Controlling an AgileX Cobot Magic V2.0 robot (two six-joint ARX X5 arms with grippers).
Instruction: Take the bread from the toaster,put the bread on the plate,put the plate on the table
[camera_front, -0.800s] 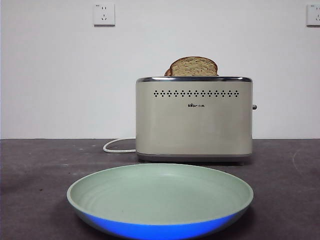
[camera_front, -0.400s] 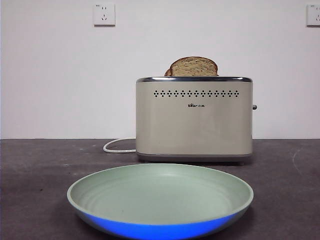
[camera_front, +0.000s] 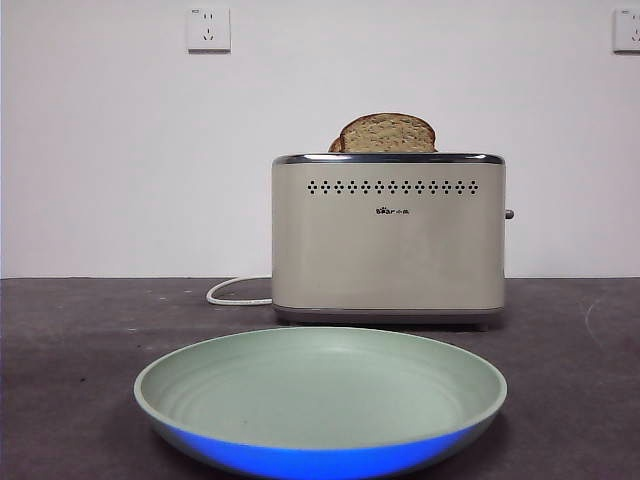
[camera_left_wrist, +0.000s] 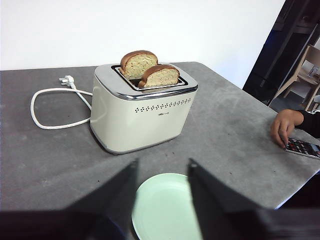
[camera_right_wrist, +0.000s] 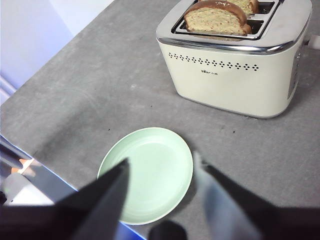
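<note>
Both grippers, left (camera_left_wrist: 162, 172) and right (camera_right_wrist: 160, 167), are open, clear of the plate (camera_front: 320, 395); bread (camera_front: 388, 133) sits in the toaster (camera_front: 388, 240).

A narrower second slice (camera_left_wrist: 138, 62) stands upright in the rear slot. Two white wall sockets (camera_front: 208, 28) sit high on the white wall (camera_front: 120, 150), the other at the far edge (camera_front: 627, 29). A person's hand (camera_left_wrist: 283, 125) rests at the table edge, touching a black device with buttons. A wooden chair (camera_left_wrist: 305, 67) stands beyond in the dark.
</note>
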